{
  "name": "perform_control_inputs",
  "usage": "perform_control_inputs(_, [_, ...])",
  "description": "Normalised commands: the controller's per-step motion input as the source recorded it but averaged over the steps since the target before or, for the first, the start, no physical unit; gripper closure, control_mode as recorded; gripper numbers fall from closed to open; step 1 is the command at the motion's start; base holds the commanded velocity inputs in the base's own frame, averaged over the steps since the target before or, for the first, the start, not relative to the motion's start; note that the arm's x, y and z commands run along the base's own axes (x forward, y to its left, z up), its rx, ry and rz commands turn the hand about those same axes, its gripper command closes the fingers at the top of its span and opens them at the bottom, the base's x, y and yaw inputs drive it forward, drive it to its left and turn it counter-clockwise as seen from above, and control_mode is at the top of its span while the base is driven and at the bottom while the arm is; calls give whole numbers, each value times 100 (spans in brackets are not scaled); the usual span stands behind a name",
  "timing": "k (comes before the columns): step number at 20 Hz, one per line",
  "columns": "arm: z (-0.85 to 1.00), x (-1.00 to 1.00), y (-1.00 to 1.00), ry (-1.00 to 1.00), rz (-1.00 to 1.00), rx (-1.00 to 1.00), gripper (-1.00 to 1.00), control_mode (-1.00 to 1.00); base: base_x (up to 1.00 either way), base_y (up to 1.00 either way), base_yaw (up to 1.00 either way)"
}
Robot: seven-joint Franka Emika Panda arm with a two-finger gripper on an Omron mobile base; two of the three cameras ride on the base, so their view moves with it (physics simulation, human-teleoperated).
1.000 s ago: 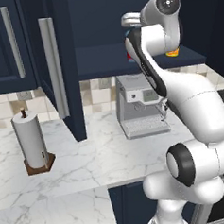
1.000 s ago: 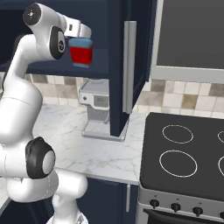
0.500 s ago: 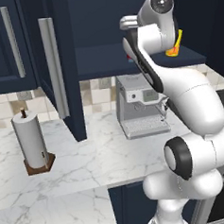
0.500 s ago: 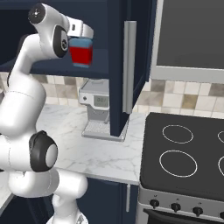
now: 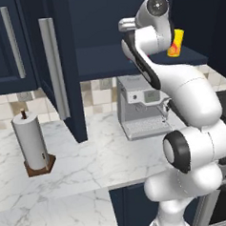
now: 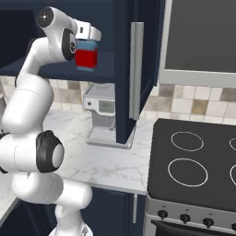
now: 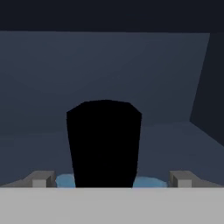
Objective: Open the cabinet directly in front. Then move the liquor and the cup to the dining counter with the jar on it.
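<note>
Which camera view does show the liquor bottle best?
The right base view: the liquor shows its red body and light blue upper part on the open cabinet's shelf. The hand view shows its black cap and blue shoulders.

We see the cabinet (image 5: pixel 59 71) standing open, its left door swung out edge-on over the marble worktop (image 5: pixel 89 159). On the cabinet's shelf the yellow cup (image 5: pixel 176 43) shows just right of the white arm (image 5: pixel 180 91), partly hidden by it. Below the cabinet a grey coffee machine (image 5: pixel 141 110) sits against the tiled backsplash (image 5: pixel 5 110). Left of the cabinet door a paper towel roll (image 5: pixel 32 142) stands upright on a brown base.
</note>
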Motion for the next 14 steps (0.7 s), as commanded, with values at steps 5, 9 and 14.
perform_control_inputs(5, [0, 41, 0, 0, 0, 0, -100, -100, 0, 0, 0])
perform_control_inputs(9, [0, 30, 0, 0, 0, 0, -100, -100, 0, 0, 0])
perform_control_inputs(14, [0, 12, 0, 1, 0, 0, 100, -100, 0, 0, 0])
